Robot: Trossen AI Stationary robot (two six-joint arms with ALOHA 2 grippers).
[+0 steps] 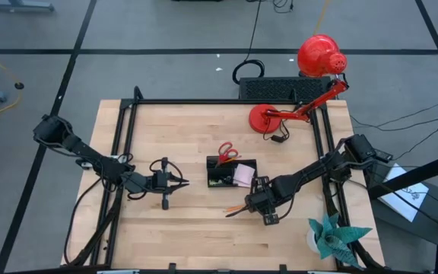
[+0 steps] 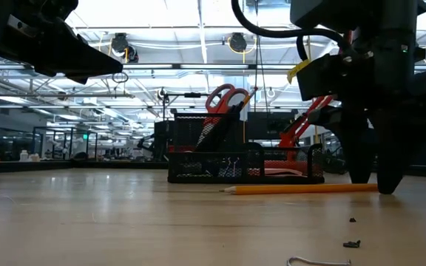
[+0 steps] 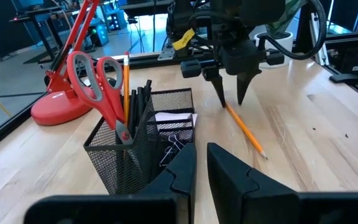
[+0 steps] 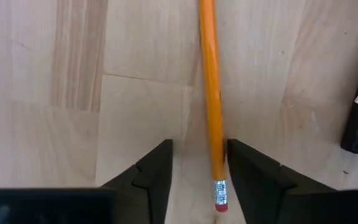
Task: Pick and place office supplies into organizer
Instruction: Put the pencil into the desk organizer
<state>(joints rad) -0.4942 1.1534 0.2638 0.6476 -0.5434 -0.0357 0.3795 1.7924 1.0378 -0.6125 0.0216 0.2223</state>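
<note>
An orange pencil (image 1: 236, 208) lies flat on the wood just near of the black mesh organizer (image 1: 232, 173). My right gripper (image 4: 199, 163) is open and points down. Its fingers stand on either side of the pencil's eraser end (image 4: 219, 193), with their tips down at the table (image 2: 376, 181). The organizer holds red-handled scissors (image 3: 95, 81) and dark and orange pencils standing upright. A pink pad (image 1: 242, 176) and clips (image 3: 176, 144) lie in its low tray. My left gripper (image 3: 201, 163) hovers left of the organizer, nearly shut and empty. My right gripper comes at the pencil from above, near its eraser end (image 4: 217, 168), with the fingers across it. The pencil runs close along one finger (image 4: 244, 168); I cannot tell whether they touch. It lies flat on the table.
A red desk lamp (image 1: 310, 84) and a black ribbed box (image 1: 276, 87) sit at the far edge. A teal paper plant (image 1: 333, 236) stands at the near right corner. Small dark bits (image 2: 352, 243) and a bent wire (image 2: 316, 260) lie near the low camera. Black rails (image 1: 128, 129) border the table.
</note>
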